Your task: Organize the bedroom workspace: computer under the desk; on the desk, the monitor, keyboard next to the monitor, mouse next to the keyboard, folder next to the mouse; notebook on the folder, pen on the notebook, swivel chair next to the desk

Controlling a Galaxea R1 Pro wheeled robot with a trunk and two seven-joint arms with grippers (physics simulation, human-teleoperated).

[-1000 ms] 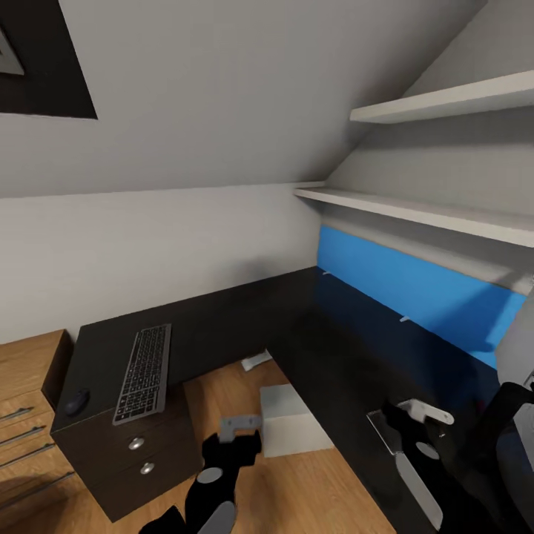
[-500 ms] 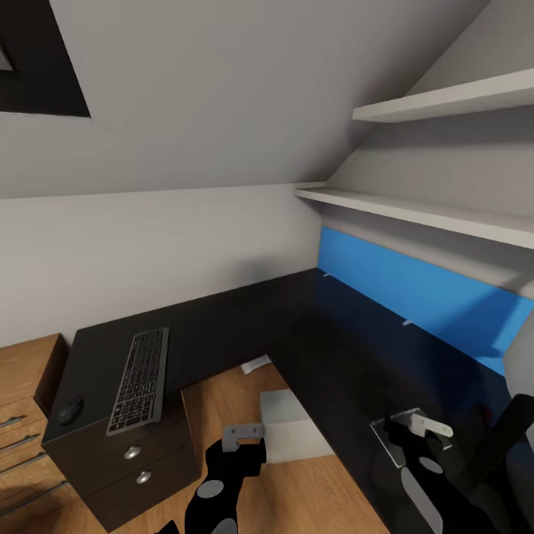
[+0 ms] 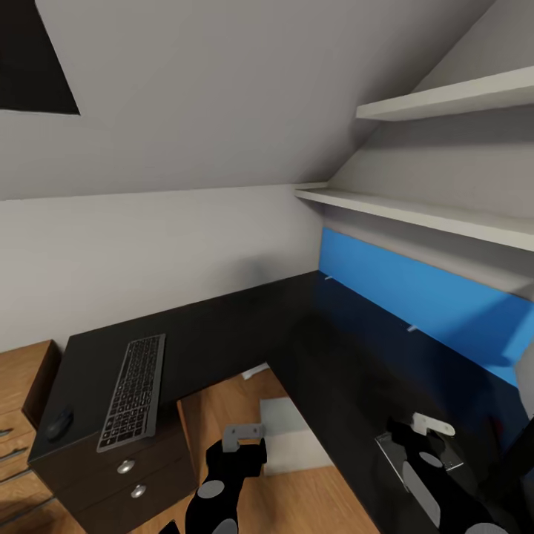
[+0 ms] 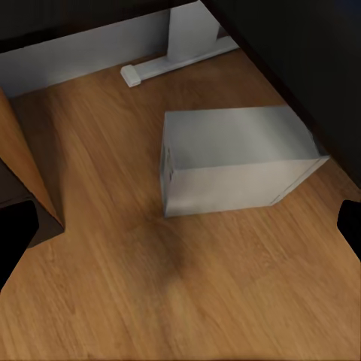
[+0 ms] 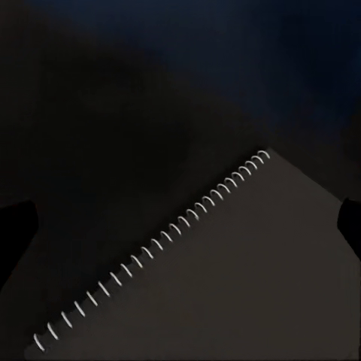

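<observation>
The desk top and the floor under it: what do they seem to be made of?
The desk top looks like glossy black laminate or lacquer, since it faintly mirrors the blue back panel. The floor looks like warm brown wood boards with visible grain, possibly laminate.

From the head we look down across the glossy black L-shaped desk (image 3: pixel 245 334). Left wrist faces the wood floor, close on the pale grey-white tower case (image 4: pixel 233 162), shared with head (image 3: pixel 289 434). Right wrist hangs near a dark spiral-bound notebook (image 5: pixel 248 278).
</observation>
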